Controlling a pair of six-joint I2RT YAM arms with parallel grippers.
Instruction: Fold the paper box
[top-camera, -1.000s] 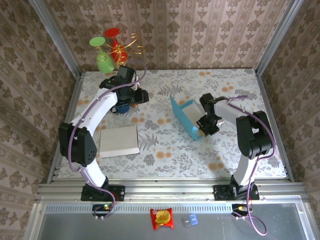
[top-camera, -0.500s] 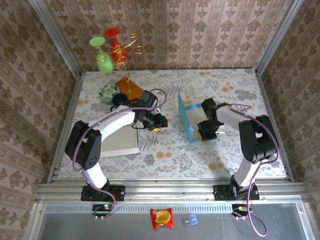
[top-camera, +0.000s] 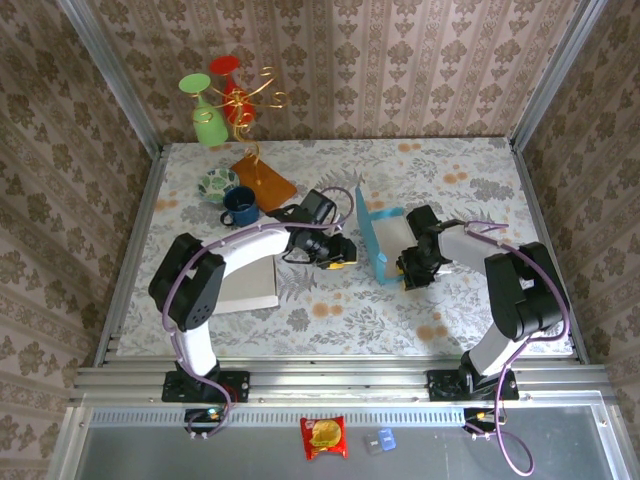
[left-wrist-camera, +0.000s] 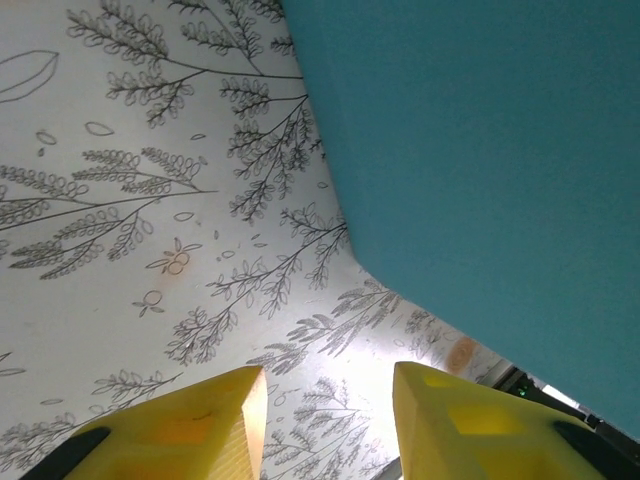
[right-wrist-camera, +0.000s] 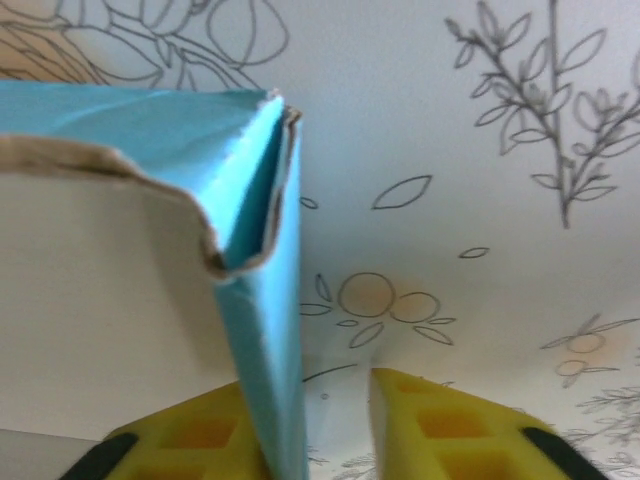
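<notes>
Floral tablecloth (top-camera: 330, 325) covers the table. Aluminium rails (top-camera: 132, 240) run along the left, right and near edges, with wallpapered walls at the back.

Left gripper (top-camera: 340, 255) (left-wrist-camera: 325, 415): jaws partly open, nothing between them, just cloth in the gap. It sits just left of the paper box (top-camera: 383, 228), whose teal outer face (left-wrist-camera: 480, 150) rises close ahead of the fingers.

Right gripper (top-camera: 408, 273) (right-wrist-camera: 320, 430): jaws partly open and straddling the near end of a box wall. In the wrist view the teal wall edge (right-wrist-camera: 283, 330) lies against the finger on the left, and cloth shows between it and the other finger, so it isn't clamped.

The box stands mid-table between the two grippers with its tall panel upright on the left side. The corner fold is ragged and the inner face is pale card.

Open room:
- There is bare cloth right of the box out to the right rail.
- There is also bare cloth in front of it down to the near rail.
- The far centre has free cloth too.

The left half is busier:
- A white pad (top-camera: 240, 283) lies flat under the left arm.
- A blue mug (top-camera: 240, 207) and a patterned bowl (top-camera: 215, 183) are at far left. I can't tell what is in either.
- An orange stand (top-camera: 265, 183) beside them has a wire rack carrying a green cup (top-camera: 207, 128) and a red cup (top-camera: 225, 68).

A snack packet (top-camera: 322, 437) lies on the ledge below the near rail.
</notes>
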